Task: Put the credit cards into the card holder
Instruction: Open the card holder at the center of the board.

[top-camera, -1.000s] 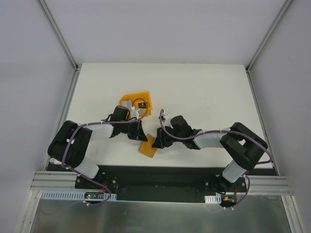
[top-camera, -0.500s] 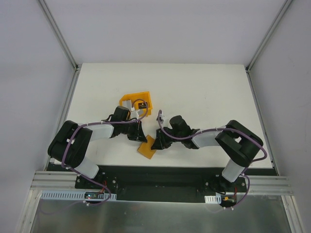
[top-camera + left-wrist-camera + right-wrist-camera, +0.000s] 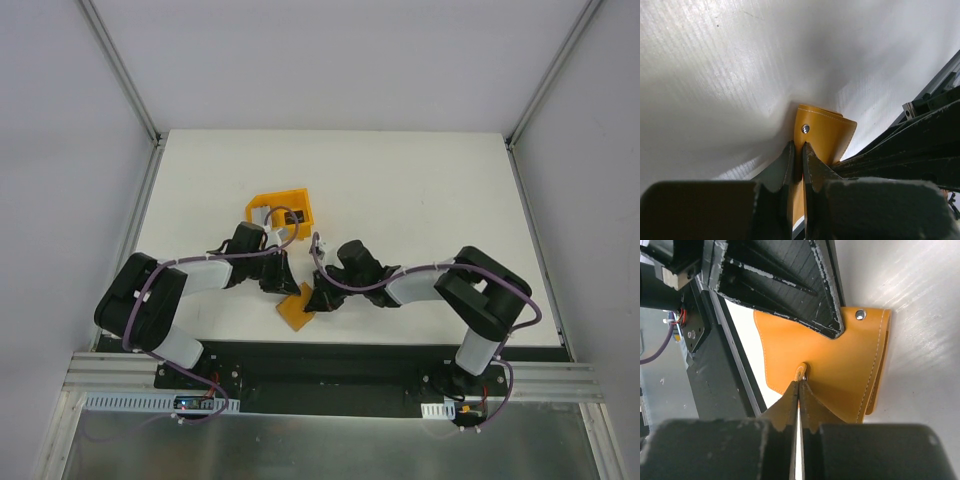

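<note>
Fingers first: from above, my left gripper (image 3: 283, 283) and right gripper (image 3: 318, 298) are both pinched down narrow on the card holder (image 3: 294, 311), which lies at the table's (image 3: 430, 190) near edge, toward 7 o'clock from its middle; the left comes in from 11 o'clock, the right from 2 o'clock, and a yellow-orange bin (image 3: 266, 204) sits at 12 o'clock, with something dark inside too small to name. On my left wrist view, my fingers (image 3: 786, 165) clamp a thin edge of the holder, whose orange-tan flap rises toward 1 o'clock, stitched along the rim and carrying a small silver stud (image 3: 805, 128). On my right wrist view, my fingertips (image 3: 808, 401) meet with no gap on the little snap tab (image 3: 801, 372) at the flap's middle, and a second stud (image 3: 859, 314) shows at 1 o'clock. I judge it light, soft and floppy, smooth enough to slip, so edges and tab are the places to hold; no cards are clearly in sight
</note>
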Motion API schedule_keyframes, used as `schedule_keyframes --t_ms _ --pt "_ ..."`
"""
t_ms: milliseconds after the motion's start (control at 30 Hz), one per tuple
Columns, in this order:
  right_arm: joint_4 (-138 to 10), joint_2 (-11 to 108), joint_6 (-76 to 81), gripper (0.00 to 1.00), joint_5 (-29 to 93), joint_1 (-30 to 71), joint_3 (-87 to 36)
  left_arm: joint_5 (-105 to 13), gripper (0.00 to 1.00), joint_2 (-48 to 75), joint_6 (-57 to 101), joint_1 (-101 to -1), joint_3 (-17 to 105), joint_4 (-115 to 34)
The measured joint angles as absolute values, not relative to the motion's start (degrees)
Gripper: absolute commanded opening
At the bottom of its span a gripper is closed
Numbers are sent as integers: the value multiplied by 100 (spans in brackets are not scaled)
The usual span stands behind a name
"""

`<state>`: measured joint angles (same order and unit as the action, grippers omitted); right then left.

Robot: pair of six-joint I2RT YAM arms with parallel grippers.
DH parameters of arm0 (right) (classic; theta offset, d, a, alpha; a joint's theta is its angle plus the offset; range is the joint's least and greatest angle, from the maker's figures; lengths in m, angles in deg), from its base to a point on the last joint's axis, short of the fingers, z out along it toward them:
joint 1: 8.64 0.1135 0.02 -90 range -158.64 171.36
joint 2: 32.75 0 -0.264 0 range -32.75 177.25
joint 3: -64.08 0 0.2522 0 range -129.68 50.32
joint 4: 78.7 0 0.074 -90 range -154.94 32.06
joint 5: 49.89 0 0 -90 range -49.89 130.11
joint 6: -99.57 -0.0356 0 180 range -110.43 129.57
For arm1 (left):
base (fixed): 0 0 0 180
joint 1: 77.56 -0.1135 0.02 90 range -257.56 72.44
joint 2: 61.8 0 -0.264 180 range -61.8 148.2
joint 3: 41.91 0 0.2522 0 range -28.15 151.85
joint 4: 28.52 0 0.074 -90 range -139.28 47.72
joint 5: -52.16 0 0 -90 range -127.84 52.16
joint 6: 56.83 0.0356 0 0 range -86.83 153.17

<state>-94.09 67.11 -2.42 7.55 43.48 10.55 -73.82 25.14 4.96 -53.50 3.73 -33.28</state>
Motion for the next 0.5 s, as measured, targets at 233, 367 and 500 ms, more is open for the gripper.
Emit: schedule_keyframes --t_ms 233,367,500 --pt "-9422 6639 31 1 751 4446 1082 -7057 0 2357 190 -5307 270 -3405" --pt "-9433 6562 175 0 738 4512 1160 -6963 0 2254 52 -5250 200 -3470" --pt "-9413 6363 239 1 462 4691 1409 -6751 0 2210 -42 -5215 183 -3422"
